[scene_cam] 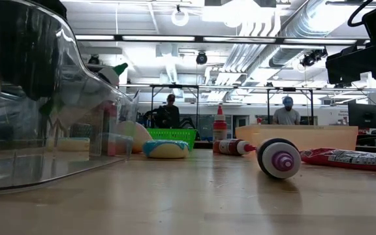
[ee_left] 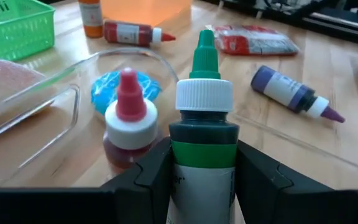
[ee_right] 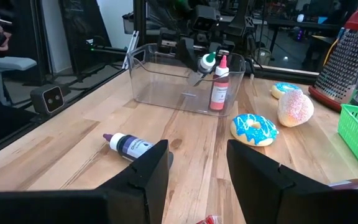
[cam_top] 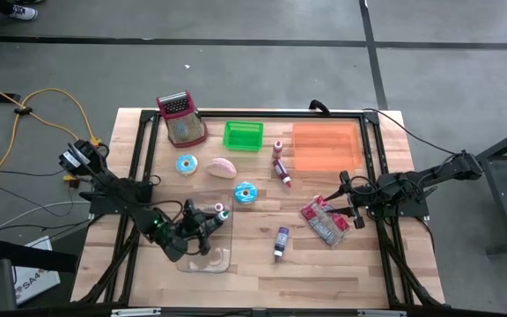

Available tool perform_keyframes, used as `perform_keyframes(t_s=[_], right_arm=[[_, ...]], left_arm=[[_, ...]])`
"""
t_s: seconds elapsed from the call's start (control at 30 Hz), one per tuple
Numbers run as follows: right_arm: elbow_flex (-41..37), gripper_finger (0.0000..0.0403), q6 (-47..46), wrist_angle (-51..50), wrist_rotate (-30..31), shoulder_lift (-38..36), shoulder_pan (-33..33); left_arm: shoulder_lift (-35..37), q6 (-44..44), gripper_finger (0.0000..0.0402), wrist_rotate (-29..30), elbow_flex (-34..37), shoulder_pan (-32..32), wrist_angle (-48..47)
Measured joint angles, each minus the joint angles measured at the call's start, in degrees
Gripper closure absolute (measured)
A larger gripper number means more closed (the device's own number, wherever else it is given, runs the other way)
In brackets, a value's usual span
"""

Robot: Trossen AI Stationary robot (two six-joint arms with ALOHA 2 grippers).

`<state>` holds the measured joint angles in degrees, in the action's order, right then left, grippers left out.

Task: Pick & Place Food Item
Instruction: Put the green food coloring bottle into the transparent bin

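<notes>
My left gripper is shut on a dark bottle with a green band, a white cap and a green nozzle. It holds the bottle within a clear container at the table's near left. A red-capped bottle stands upright inside the container, right beside the held one. A blue-iced donut lies just beyond the container wall. My right gripper waits open at the table's right side, with nothing between its fingers. It is near a red packet. My left gripper pinches the bottle's body, just below the white cap, between its two fingers. The fingers come nearly level from the table's left side and lie across the bottle. The bottle stands nozzle up in the hold. Its lower end is hidden by the fingers.
A purple bottle lies near the table's middle front. A second blue donut and a pink pastry lie farther back. A grater, a green basket and an orange tray line the far edge.
</notes>
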<state>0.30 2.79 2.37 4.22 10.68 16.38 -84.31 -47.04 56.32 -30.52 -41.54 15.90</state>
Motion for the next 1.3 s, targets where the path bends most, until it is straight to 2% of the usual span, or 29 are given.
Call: perform_keyframes(t_s=[0.17, 0.3, 0.43, 0.67, 0.87, 1.13, 1.3], right_arm=[[0.0, 0.0251, 0.0, 0.0, 0.0, 0.0, 0.0], [0.0, 0.0251, 0.0, 0.0, 0.0, 0.0, 0.0], [0.0, 0.0251, 0.0, 0.0, 0.0, 0.0, 0.0], [0.0, 0.0251, 0.0, 0.0, -0.1, 0.0, 0.0], [0.0, 0.0251, 0.0, 0.0, -0.1, 0.0, 0.0], [0.0, 0.0251, 0.0, 0.0, -0.1, 0.0, 0.0], [0.0, 0.0251, 0.0, 0.0, -0.1, 0.0, 0.0]], left_arm=[[0.0, 0.8, 0.0267, 0.0, 0.0, 0.2, 1.0], [0.0, 5.2, 0.0267, -0.7, 0.0, 0.2, 3.7], [0.0, 9.8, 0.0267, -3.8, 0.0, 1.2, 6.2], [0.0, 11.0, 0.0267, -10.8, 0.0, 4.5, 7.2], [0.0, 14.1, 0.0266, -13.6, -0.1, 5.9, 9.0], [0.0, 14.1, 0.0227, -13.6, -0.1, 5.9, 9.0], [0.0, 14.1, 0.0220, -14.0, -0.1, 5.9, 9.1]])
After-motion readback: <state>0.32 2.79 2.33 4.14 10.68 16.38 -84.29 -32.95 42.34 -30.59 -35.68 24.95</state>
